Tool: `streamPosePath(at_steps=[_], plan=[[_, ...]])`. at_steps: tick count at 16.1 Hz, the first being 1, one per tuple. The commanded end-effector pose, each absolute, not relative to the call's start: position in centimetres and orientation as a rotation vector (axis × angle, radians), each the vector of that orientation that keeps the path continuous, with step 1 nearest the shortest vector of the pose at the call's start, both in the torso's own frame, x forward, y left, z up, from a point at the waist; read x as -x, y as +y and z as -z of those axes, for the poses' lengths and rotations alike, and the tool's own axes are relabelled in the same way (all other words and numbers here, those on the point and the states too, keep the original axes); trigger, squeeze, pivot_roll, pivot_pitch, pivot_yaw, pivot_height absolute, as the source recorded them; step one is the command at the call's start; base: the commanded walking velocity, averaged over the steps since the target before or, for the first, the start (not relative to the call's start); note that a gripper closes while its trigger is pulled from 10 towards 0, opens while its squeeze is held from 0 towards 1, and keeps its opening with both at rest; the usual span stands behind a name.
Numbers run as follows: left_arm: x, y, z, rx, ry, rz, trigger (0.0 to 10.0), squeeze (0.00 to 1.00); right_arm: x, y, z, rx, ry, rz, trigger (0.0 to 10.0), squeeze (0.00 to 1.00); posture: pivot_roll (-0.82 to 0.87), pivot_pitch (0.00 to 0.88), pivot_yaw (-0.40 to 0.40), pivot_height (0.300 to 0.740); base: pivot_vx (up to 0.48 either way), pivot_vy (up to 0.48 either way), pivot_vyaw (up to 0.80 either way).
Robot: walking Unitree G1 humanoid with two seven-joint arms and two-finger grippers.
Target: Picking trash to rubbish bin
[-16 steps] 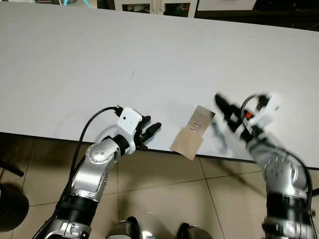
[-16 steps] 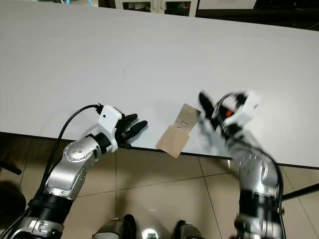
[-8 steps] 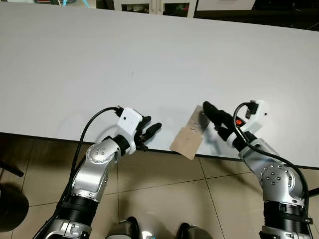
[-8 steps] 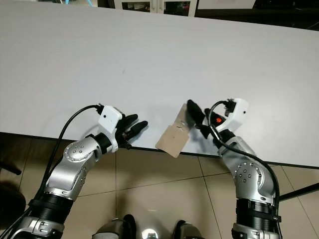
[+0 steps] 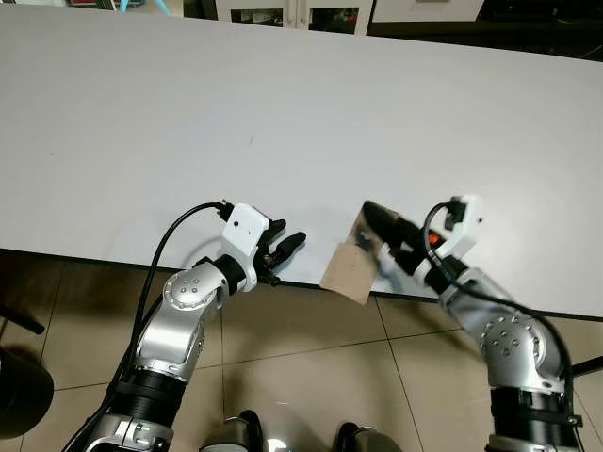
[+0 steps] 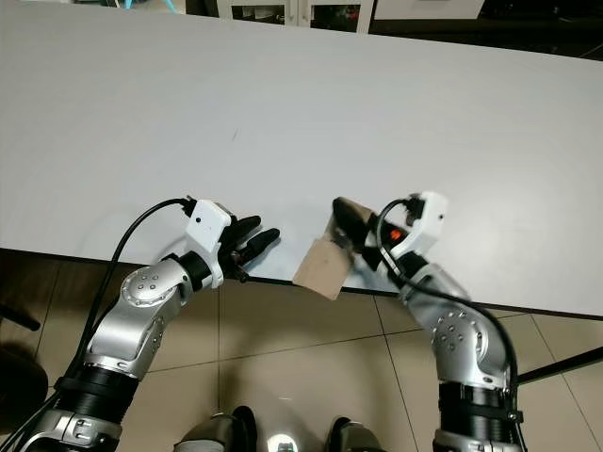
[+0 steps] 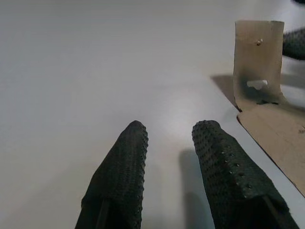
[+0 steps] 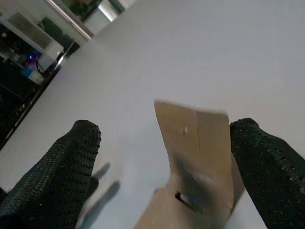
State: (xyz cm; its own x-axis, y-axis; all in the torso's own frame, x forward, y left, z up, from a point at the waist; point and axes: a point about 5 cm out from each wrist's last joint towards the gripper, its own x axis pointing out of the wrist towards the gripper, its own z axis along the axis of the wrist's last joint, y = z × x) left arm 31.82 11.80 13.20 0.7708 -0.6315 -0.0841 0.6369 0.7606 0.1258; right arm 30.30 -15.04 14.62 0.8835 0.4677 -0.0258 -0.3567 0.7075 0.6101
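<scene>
Spread wide, the jaws of my right gripper point(image 8: 157, 176) straddle a folded piece of brown cardboard point(image 5: 350, 268) at the near edge of the white table point(image 5: 283, 113); in the right wrist view one finger point(image 8: 57, 176) stands apart from the card on one side while the other finger point(image 8: 267, 171) sits just beside its upright flap, though I cannot tell whether that finger touches it. From the head cameras, only the tip of the card's lower half hangs past the table edge over the tiled floor point(image 5: 311, 367), its upper flap tilted up against the gripper. My left gripper point(image 5: 283, 250) hovers at the same table edge, to the left of the card and apart from it, its two fingers point(image 7: 121, 176) parted by a narrow gap and holding nothing. Beyond both grippers the tabletop stretches away toward dark furniture point(image 5: 283, 11) at the far wall.
</scene>
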Motion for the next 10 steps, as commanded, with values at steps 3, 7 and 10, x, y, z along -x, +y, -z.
streamPosePath(at_steps=[3,7,10], plan=[[-31.74,11.48,-13.23,-0.162,0.031,0.703,10.0,0.0,-29.97,-15.1,-13.39,-0.63,0.225,-0.445,10.0,0.0,-0.06,0.184,-0.049,0.74,0.0,0.0,0.0],[-31.61,11.54,-13.13,-0.165,0.035,0.701,10.0,0.0,-30.15,-15.1,-12.84,-0.612,0.238,-0.41,10.0,0.0,-0.06,0.19,-0.047,0.74,0.0,0.0,0.0],[-31.57,11.55,-13.04,-0.166,0.039,0.703,10.0,0.0,-30.59,-15.7,-13.24,-0.605,0.21,-0.367,10.0,0.0,-0.06,0.194,-0.045,0.74,0.0,0.0,0.0]])
